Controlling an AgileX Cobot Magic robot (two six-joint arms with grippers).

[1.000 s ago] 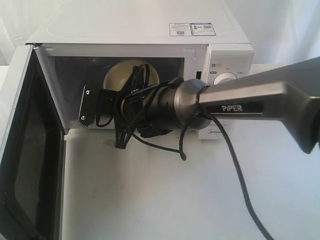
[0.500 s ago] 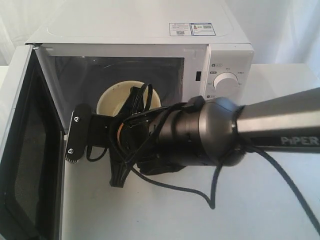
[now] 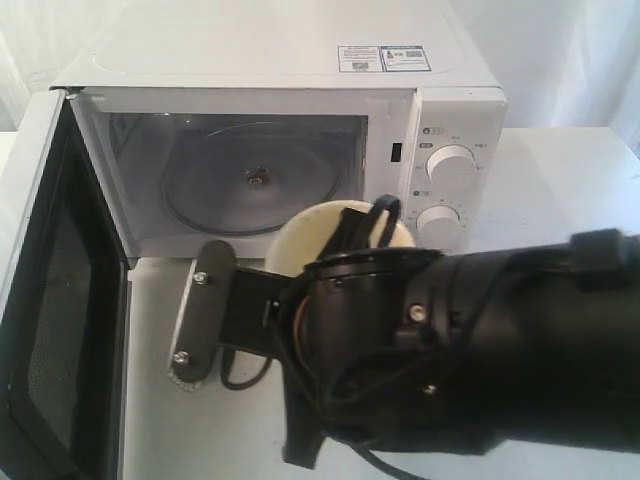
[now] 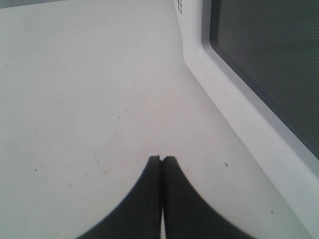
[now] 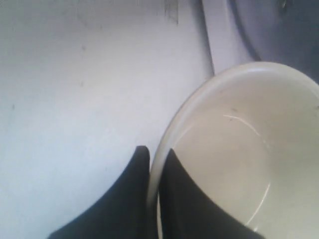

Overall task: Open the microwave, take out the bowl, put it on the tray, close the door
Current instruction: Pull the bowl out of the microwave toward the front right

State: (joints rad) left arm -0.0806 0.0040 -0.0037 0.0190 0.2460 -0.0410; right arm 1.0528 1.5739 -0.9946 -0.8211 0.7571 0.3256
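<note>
The white microwave (image 3: pixel 270 50) stands with its door (image 3: pixel 50 300) swung wide to the left, and its glass turntable (image 3: pixel 250 180) is bare. In front of the cavity and above the table hangs the cream bowl (image 3: pixel 310 228). My right gripper (image 3: pixel 360 232) is shut on the bowl's rim. In the right wrist view the gripper (image 5: pixel 155 152) has one finger inside and one outside the bowl (image 5: pixel 234 164). My left gripper (image 4: pixel 161 158) is shut on nothing, high over the table beside the door's dark window (image 4: pixel 269 64). It does not show in the exterior view. No tray is in view.
My right arm (image 3: pixel 500 360) fills the lower right foreground and hides the table there. Two white dials (image 3: pixel 452 162) sit on the microwave's right panel. The white tabletop (image 4: pixel 75 89) shows beside the open door.
My right gripper has drawn the bowl out of the microwave cavity toward the camera. The turntable is now uncovered and the arm fills the foreground.
</note>
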